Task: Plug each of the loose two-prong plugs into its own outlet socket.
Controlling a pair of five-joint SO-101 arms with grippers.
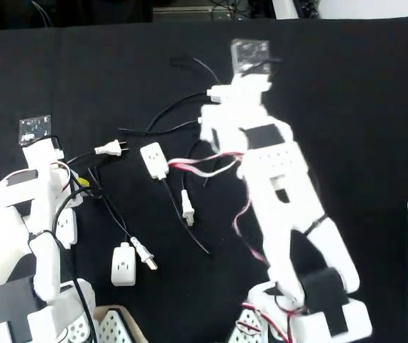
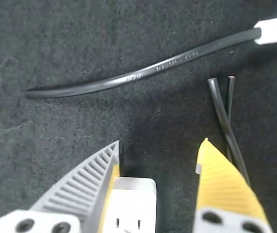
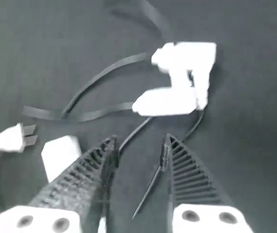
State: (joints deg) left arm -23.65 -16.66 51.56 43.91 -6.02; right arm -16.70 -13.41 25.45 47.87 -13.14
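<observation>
Left end effector point(image 2: 160, 143) partly open, gripping nothing, straddling a white outlet socket point(image 2: 131, 206) that lies face-up on the table point(image 1: 361, 107) over at 9 o'clock. Best next move, as I judge it, is to close squarely across the socket body (slots left clear) so it cannot skid when a plug is pushed in. Right end effector point(image 3: 139, 140) likewise open and empty; the nearest two-prong plug point(image 1: 111, 148) is white on a black cord, prongs bare, lying toward 10 o'clock from table centre.
</observation>
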